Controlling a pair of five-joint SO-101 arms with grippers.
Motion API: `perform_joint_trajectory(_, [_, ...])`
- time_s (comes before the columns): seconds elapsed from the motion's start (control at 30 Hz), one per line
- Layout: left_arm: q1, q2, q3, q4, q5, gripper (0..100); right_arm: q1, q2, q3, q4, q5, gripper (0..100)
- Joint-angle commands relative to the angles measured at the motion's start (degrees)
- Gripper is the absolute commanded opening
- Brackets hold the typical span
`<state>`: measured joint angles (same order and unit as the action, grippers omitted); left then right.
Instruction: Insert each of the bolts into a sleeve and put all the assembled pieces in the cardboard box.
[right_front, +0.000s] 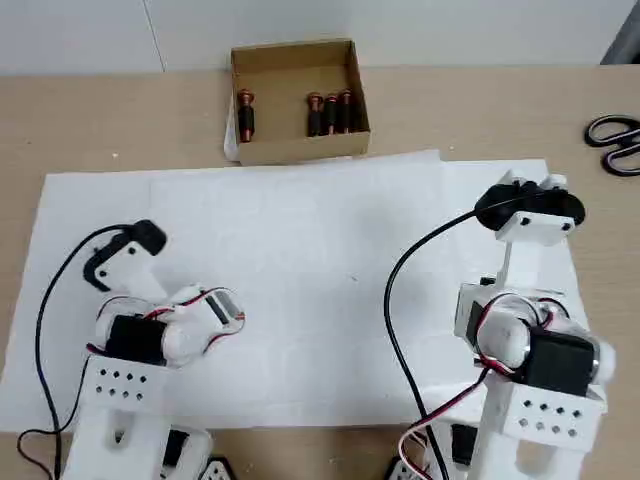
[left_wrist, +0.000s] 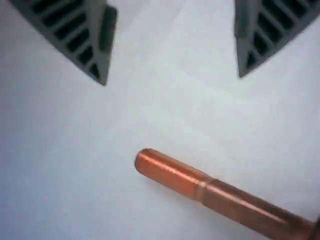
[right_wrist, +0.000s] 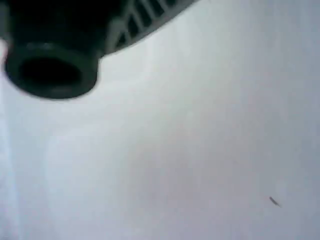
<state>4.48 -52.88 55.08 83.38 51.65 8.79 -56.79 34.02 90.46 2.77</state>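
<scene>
**Item 1, copper-coloured metal bolt** (left_wrist: 200, 185): lying flat on the white paper sheet (right_front: 300, 260), near left of the scene by my judgement, since my left arm is standing there. Its rounded tip is pointing towards the space under my fingers, and nothing is touching it.

**Item 2, left gripper** (left_wrist: 172, 79): I am hovering over the bolt with the two dark ribbed fingers (left_wrist: 95, 60) spread wide, gripping nothing. The bolt is lying off to one side of the gap, not between the fingers.

**Item 3, black tubular sleeve** (right_wrist: 50, 72): I am carrying it, as far as I can judge, clamped in my right gripper (right_wrist: 85, 35) above the sheet at the near right, its open mouth showing.

**Handling note:** I am judging the pick-up as the step in hand. I should bring the gap squarely across the shank and close well back from the tip. That leaves the tip free to enter the sleeve.

**Item 4, open brown cardboard box** (right_front: 296, 148): sitting far centre, just beyond the sheet. It is holding four assembled pieces, one at the left (right_front: 245, 115) and three together at the right (right_front: 330, 112).

**Surroundings:** black-handled scissors (right_front: 615, 142) are resting far right on the wooden table (right_front: 100, 120), well apart. A black cable (right_front: 400, 290) is trailing over the sheet beside my right arm and could snag as the two arms meet.
</scene>
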Motion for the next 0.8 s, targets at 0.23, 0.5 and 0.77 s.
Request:
perform_joint_trajectory(0.23, [-6.6,-0.3,6.7,-8.1,-0.5,17,0.5,-0.9,-0.4,-0.5,-0.5,1.4])
perform_joint_trajectory(0.5, [-6.6,-0.3,13.2,-16.3,-0.4,17,0.5,-0.9,-0.4,-0.5,-0.5,1.4])
perform_joint_trajectory(0.77, [-6.6,-0.3,17.9,-24.5,0.3,17,0.5,-0.9,-0.6,1.1,-0.5,1.4])
